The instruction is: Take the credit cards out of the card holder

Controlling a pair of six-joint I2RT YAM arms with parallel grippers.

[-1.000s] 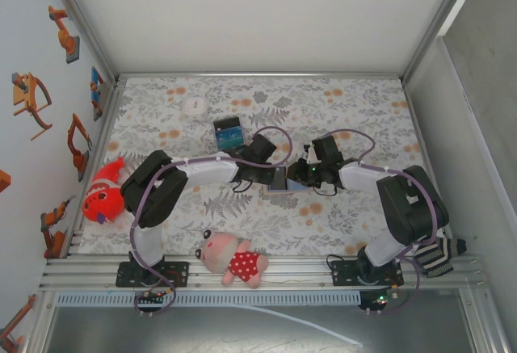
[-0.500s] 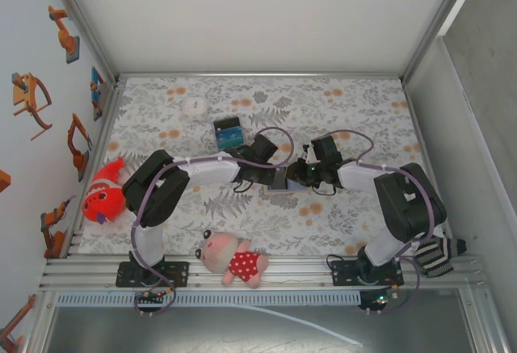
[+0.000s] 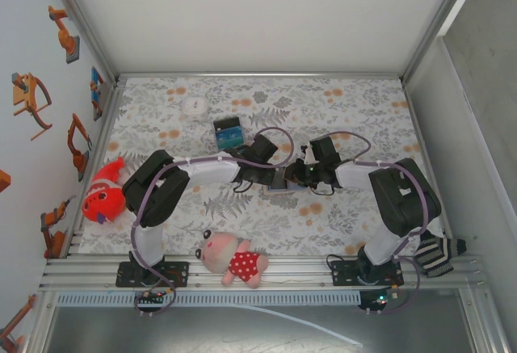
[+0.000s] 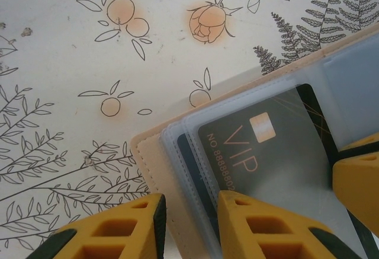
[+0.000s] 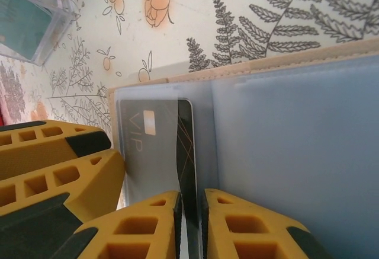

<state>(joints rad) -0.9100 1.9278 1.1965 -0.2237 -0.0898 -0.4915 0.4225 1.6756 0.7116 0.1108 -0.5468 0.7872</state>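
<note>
The tan card holder (image 4: 149, 163) lies open on the flowered cloth, its blue-grey plastic sleeves (image 5: 296, 152) facing up. A dark VIP credit card (image 4: 266, 152) sits in the left sleeve, its dark edge (image 5: 186, 152) poking out. My right gripper (image 5: 190, 223) is closing on that exposed card edge. My left gripper (image 4: 188, 229) is open and straddles the holder's tan border, with one finger (image 4: 266, 229) over the sleeves. Seen from above, both grippers meet mid-table, the left gripper (image 3: 271, 177) and the right gripper (image 3: 294, 175) on either side of the card holder (image 3: 279, 192).
A dark-topped teal-and-blue striped block (image 3: 228, 133) stands just behind the left arm, and its clear case (image 5: 26, 25) is close to the grippers. A white round object (image 3: 192, 105) lies at the back left, a red plush (image 3: 105, 193) at the left edge, a pink pig plush (image 3: 234, 260) at the front.
The right arm has edged a little to the left, closer to the left gripper. The left arm and the card holder have stayed put.
</note>
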